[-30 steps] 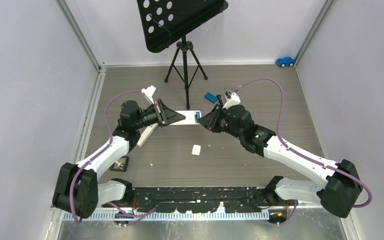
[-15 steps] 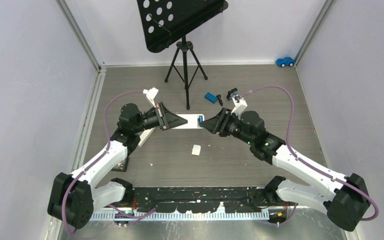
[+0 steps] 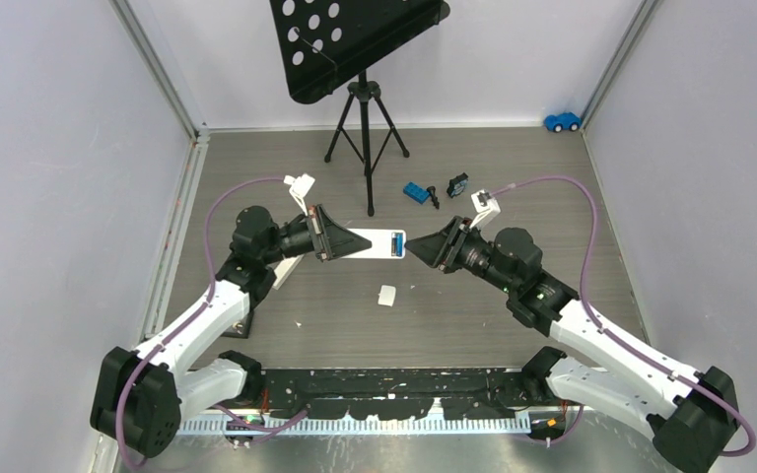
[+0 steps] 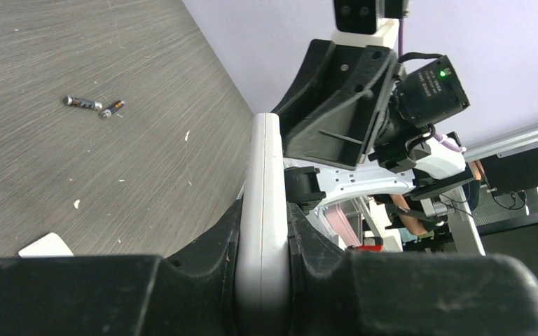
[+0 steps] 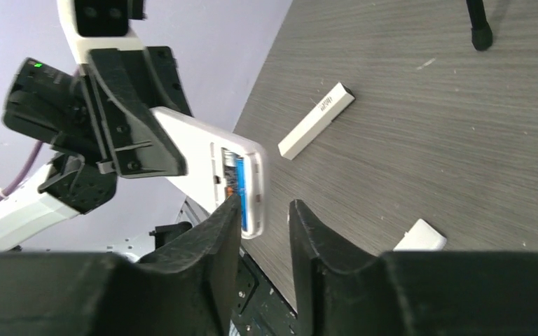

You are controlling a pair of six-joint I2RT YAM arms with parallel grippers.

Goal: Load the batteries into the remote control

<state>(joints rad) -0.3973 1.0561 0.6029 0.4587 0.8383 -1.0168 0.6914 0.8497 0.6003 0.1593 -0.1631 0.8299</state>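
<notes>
The white remote control [image 3: 373, 243] is held above the table, and my left gripper [image 3: 360, 240] is shut on its body [image 4: 265, 175]. Its open battery bay faces up at the free end, with one blue battery [image 5: 239, 187] seated in it. My right gripper [image 5: 263, 213] is open with nothing between its fingers, its tips just short of the remote's end [image 3: 414, 247]. Two dark batteries [image 4: 82, 103] [image 4: 111, 108] lie loose on the table in the left wrist view.
A small white piece [image 3: 386, 295] lies on the table near the middle. A long white bar [image 5: 316, 120] lies under the left arm. A blue brick [image 3: 415, 192], a black block [image 3: 457, 183], the music stand's tripod [image 3: 365, 118] and a blue toy car [image 3: 562, 121] stand farther back.
My right gripper has opened and drawn back to the right, off the remote's end. My left gripper has carried the remote slightly toward the near side.
</notes>
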